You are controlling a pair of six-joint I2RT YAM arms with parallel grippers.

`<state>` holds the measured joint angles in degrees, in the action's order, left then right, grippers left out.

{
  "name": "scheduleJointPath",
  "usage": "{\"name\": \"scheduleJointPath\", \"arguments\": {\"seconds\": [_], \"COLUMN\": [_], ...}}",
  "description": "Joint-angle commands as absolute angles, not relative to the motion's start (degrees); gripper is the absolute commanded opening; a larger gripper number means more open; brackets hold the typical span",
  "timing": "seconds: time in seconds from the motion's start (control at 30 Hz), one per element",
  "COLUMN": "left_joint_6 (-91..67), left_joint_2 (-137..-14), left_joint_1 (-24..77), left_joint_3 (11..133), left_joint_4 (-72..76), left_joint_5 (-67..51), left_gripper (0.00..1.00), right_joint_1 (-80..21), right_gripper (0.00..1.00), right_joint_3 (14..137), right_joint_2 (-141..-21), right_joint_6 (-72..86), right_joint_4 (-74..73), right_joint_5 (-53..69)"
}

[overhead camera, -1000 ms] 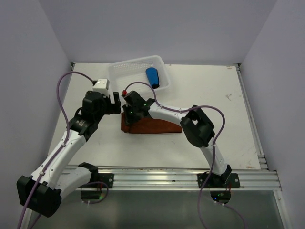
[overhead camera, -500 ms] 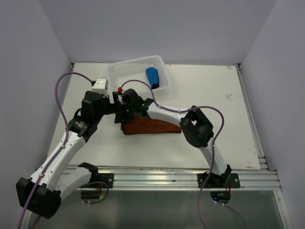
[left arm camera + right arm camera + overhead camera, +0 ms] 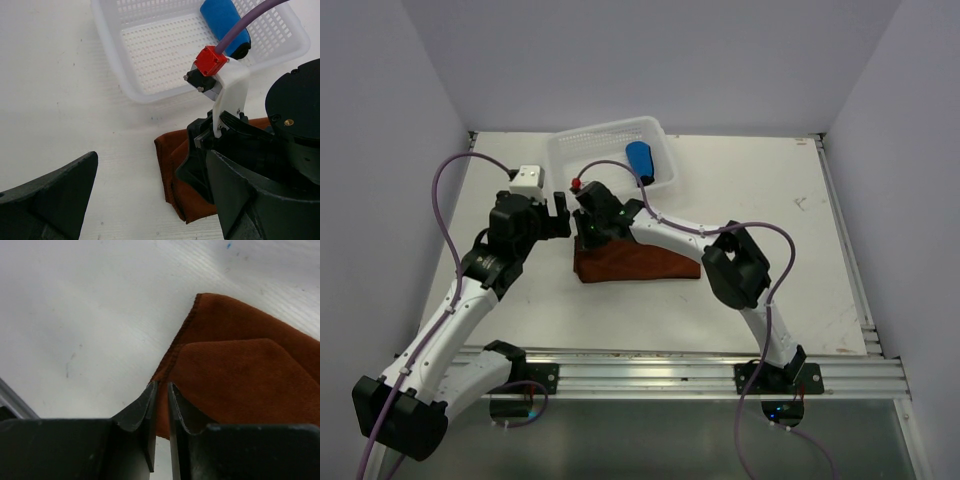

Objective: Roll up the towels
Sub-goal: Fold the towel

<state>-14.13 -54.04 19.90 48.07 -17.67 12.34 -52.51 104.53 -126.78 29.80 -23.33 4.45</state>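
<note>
overhead rear view plus close wrist views, rust-brown towel (image 3: 650,266) common

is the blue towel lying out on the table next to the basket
No, the blue towel sits rolled up inside the white basket.

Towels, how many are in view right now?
2. The rust-brown towel lies folded on the table near the white basket; the blue towel sits rolled inside that basket. The arms may hide more.
</note>
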Motion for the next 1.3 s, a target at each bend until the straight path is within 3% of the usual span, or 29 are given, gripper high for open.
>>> {"name": "scheduleJointPath", "arguments": {"seconds": [0.0, 0.13, 0.63, 1.07, 1.27], "left_joint_6": [-14.3, -14.2, -13.6, -13.4, -13.5], "left_joint_2": [-53.3, -53.9, -54.1, -54.4, -54.7], "left_joint_1": [19.4, 19.4, 19.4, 19.4, 19.4], "left_joint_3": [48.1, 48.1, 48.3, 48.3, 48.3], "left_joint_4": [-15.4, -15.4, -15.6, -15.7, -15.7], "left_joint_5": [12.9, 12.8, 14.3, 14.2, 14.2], "left_gripper": [0.93, 0.93, 0.93, 0.94, 0.94], "right_joint_1": [-52.2, -52.2, -52.1, -52.0, -51.9], "right_gripper": [0.13, 0.10, 0.10, 0.19, 0.29], "right_joint_3": [105.8, 105.6, 112.9, 114.7, 106.9], "right_joint_2": [-123.1, -125.1, -134.9, -138.4, -127.1], "right_joint_6": [27.9, 27.5, 26.4, 24.3, 21.0], "right_joint_4": [-26.5, -25.8, -26.0, -23.2, -18.1], "right_joint_5": [0.1, -1.7, -1.4, 2.0, 2.0]}}
